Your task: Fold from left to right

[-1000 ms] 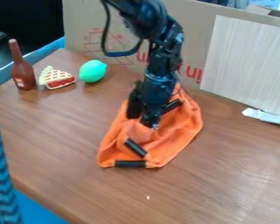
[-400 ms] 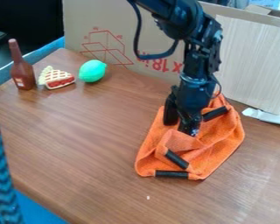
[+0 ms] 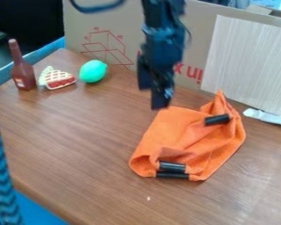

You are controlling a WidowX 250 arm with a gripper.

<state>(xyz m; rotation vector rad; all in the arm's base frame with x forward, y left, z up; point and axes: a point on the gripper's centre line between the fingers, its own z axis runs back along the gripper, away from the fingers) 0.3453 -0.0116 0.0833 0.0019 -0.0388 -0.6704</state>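
Orange cloth (image 3: 179,132) on a wooden surface (image 3: 84,140), rumpled, lying below my pincer (image 3: 152,98) and off to its right. The pincer hangs just past the cloth's upper left corner, its two fingers spread, with nothing between them. I judge the left-to-right fold only partly made, and this to be a pause between grips. Next I'd lower onto the cloth's left edge, close on it and carry it right; pinched too shallowly, it could drag the whole cloth instead.

A moment ago the pincer was down on the cloth; now it is up and to the left, clear of it. The upper left part lies flatter. Of the two lower black bands, the upper one (image 3: 172,167) has swung nearly level, close beside the bottom one (image 3: 172,175) — it slanted before.
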